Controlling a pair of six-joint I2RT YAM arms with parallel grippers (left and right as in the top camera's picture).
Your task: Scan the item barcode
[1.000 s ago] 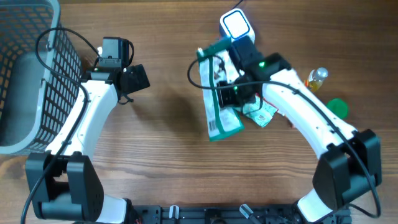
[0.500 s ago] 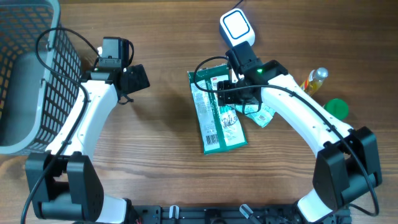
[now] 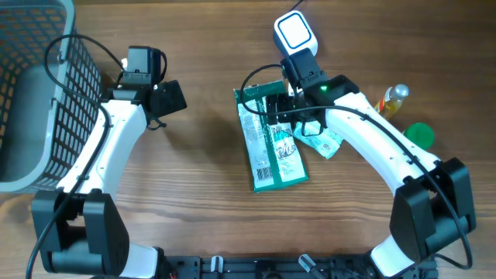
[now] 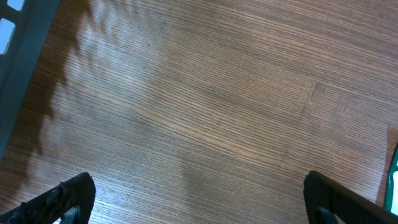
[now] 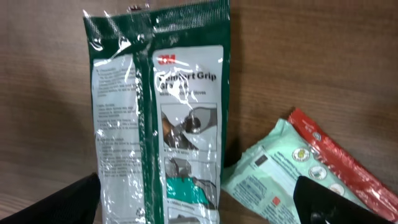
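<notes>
The green glove packet lies flat on the worktop, gripped by nothing. Its top end is under the right hand, whose fingers are spread wide and empty. A pale pouch sits beside it, possibly touching. The scanner stands just beyond. The left hand, well apart, hangs wide open and empty.

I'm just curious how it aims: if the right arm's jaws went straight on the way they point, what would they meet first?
Probably the green packet lying flat on the table; the right gripper hangs open right over it. How far above is hard to tell.
</notes>
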